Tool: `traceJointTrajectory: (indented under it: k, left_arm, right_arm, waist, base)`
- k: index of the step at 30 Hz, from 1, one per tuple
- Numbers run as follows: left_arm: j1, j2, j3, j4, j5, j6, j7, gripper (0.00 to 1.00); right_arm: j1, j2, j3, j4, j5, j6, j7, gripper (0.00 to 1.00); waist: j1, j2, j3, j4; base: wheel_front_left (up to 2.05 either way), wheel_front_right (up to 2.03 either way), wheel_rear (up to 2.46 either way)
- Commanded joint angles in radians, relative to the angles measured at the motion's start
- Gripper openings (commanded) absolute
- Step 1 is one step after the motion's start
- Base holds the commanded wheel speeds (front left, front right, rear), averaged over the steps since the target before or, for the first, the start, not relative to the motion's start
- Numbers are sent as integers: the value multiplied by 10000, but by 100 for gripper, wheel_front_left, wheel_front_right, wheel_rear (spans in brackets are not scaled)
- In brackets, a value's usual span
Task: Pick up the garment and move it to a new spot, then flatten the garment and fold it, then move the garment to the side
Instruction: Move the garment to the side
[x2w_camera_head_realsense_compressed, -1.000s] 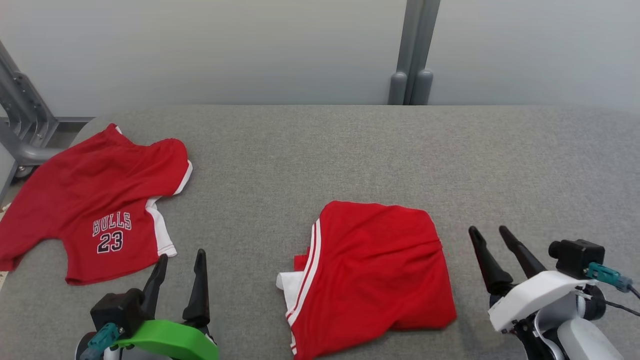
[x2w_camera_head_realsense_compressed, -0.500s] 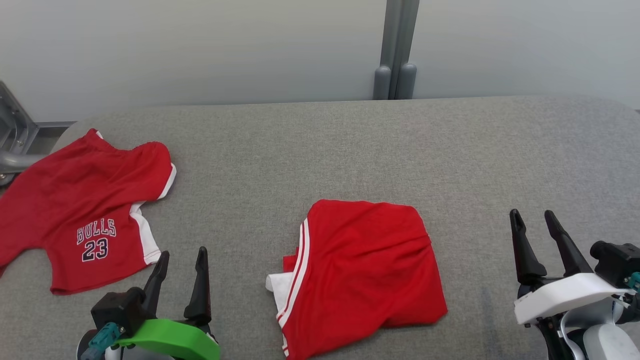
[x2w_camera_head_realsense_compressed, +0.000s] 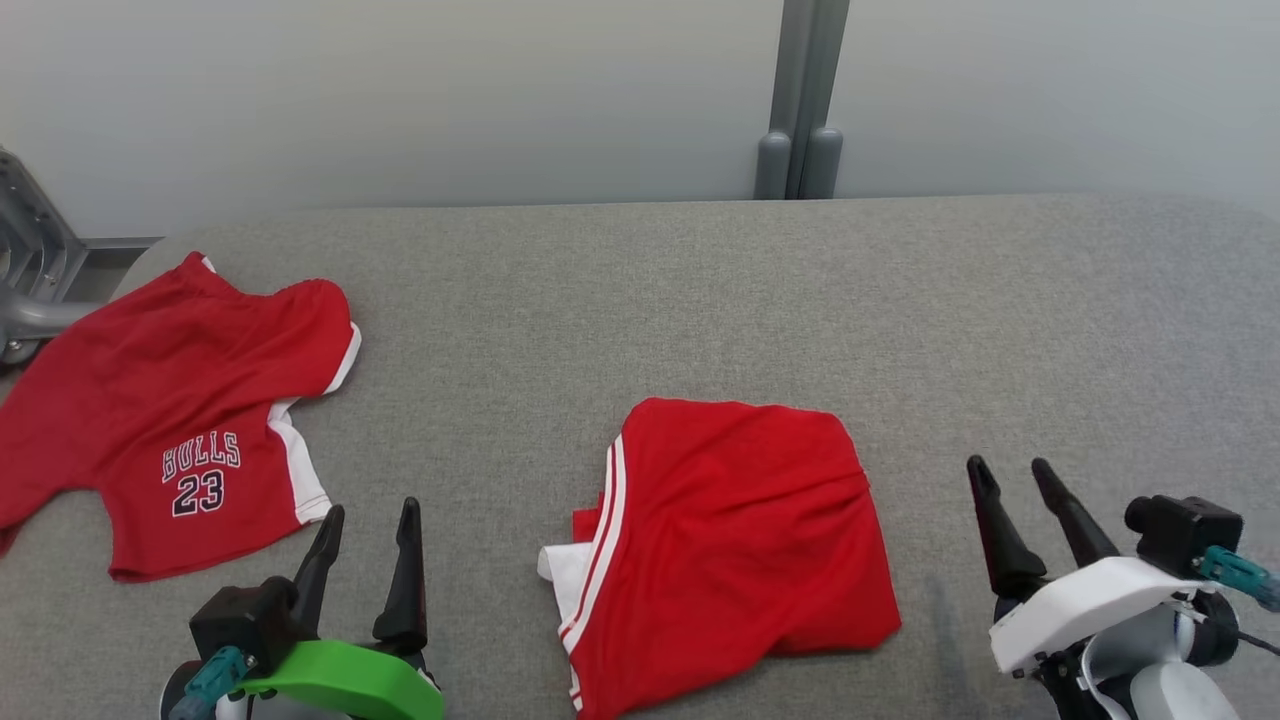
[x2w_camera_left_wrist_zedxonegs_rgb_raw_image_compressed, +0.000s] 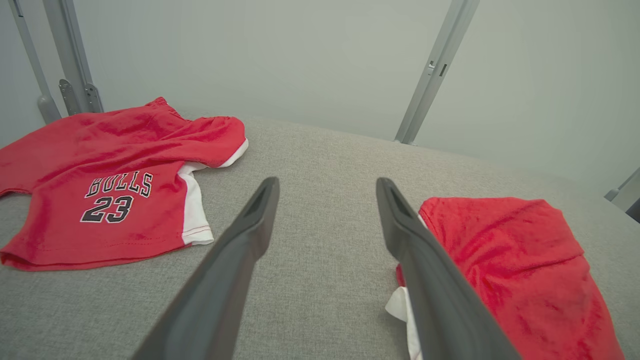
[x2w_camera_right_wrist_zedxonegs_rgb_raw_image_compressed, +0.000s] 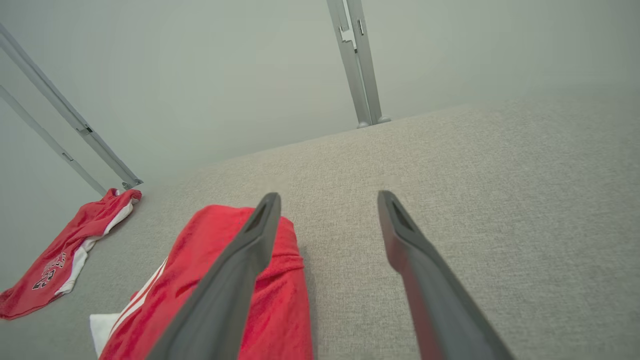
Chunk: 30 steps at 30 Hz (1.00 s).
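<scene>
1 grey fabric-covered table (x2w_camera_head_realsense_compressed: 700, 290) spans the head view from edge to edge, with a pale wall (x2w_camera_head_realsense_compressed: 400, 90) across the top of the frame behind it.

2 red garments lie on the table, well apart. The larger, a spread red garment printed BULLS 23 (x2w_camera_head_realsense_compressed: 170, 400), sits at the left of the frame with white side panels showing and its left part reaching the picture's edge. In the left wrist view it lies at the left (x2w_camera_left_wrist_zedxonegs_rgb_raw_image_compressed: 110, 165), and in the right wrist view at the far lower left (x2w_camera_right_wrist_zedxonegs_rgb_raw_image_compressed: 75, 240).

The folded red garment (x2w_camera_head_realsense_compressed: 740, 540) lies in the lower centre of the head view as a compact, slightly rumpled block. 2 white stripes run down its left edge, and a white piece pokes out at its lower left. It is possibly a pair of shorts, though the fold hides its cut. It sits at the right in the left wrist view (x2w_camera_left_wrist_zedxonegs_rgb_raw_image_compressed: 515, 250) and at the lower left in the right wrist view (x2w_camera_right_wrist_zedxonegs_rgb_raw_image_compressed: 210, 235).

The left gripper (x2w_camera_head_realsense_compressed: 372, 508) is at the lower left, between the 2 garments, its fingers spread and holding nothing (x2w_camera_left_wrist_zedxonegs_rgb_raw_image_compressed: 327, 182). The right gripper (x2w_camera_head_realsense_compressed: 1008, 464) is at the lower right, beside the folded garment's right edge, fingers likewise spread and empty (x2w_camera_right_wrist_zedxonegs_rgb_raw_image_compressed: 328, 196).

1 grey metal post (x2w_camera_head_realsense_compressed: 805, 100) rises at the top centre, and a grey frame (x2w_camera_head_realsense_compressed: 30, 270) shows at the upper left.
</scene>
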Motion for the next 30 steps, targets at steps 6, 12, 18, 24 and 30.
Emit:
traceJointTrajectory:
  k: [6, 12, 18, 24, 30]
  left_arm:
    - [-173, -14, -26, 33, 103, -79, -8, 100]
    - [-228, -3, -87, 120, 73, -115, 41, 100]
    - [-245, 92, -63, 119, 52, -77, 65, 100]
    - [-320, 158, -85, 16, 72, -37, 128, 100]
    - [-393, 261, -84, -40, 97, -9, 175, 100]
  right_arm:
    - [-629, -184, 577, 956, 982, 4, 694, 100]
    - [-1235, -493, 1247, 2132, 1833, 4, 1109, 100]
    - [-1609, -638, 1800, 3180, 2783, 4, 1305, 100]
    - [-1999, -792, 2348, 4077, 3420, 4, 1287, 100]
    - [-2347, -923, 2766, 4692, 4200, 4, 1105, 100]
  waist:
    - [0, -1, 66, 105]
    - [0, -1, 124, 366]
    - [0, -1, 84, 604]
    - [0, -1, 196, 805]
    - [0, -1, 328, 1006]
  base:
    - [0, 0, 0]
    - [0, 0, 0]
    - [0, 0, 0]
    - [0, 0, 0]
    - [0, 0, 0]
